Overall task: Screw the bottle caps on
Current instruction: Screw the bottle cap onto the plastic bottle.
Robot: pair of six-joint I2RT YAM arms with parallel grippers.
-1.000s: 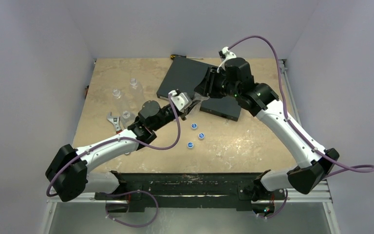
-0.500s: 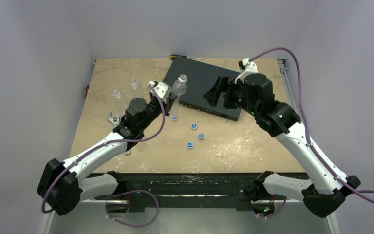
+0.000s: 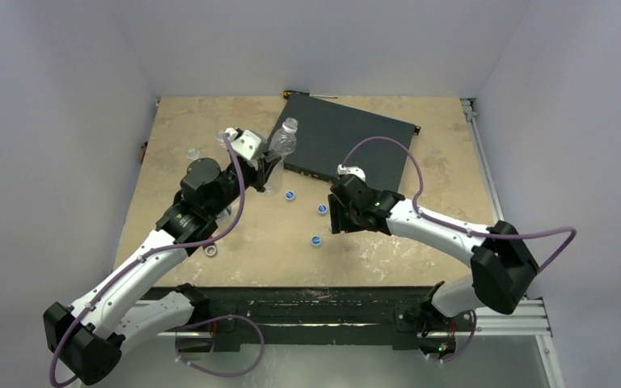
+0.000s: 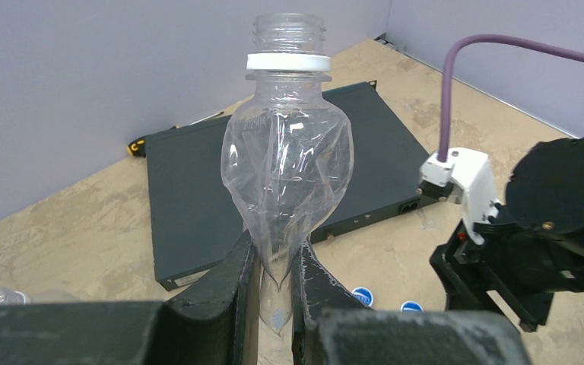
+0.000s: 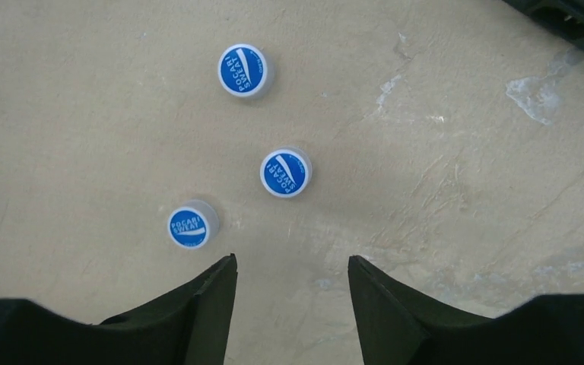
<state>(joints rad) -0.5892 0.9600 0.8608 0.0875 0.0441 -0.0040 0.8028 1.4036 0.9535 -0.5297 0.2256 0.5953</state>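
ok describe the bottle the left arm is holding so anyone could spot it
Find the flat black box at the far side of the table. At its left edge, the left arm's jaws pinch a small clear plastic bottle. Unlike the clear bottles farther left, it is gripped and crumpled, neck open above a white ring.

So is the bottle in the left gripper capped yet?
Uncapped. The bottle shows bare neck threads above its white ring; the left gripper pinches its body.
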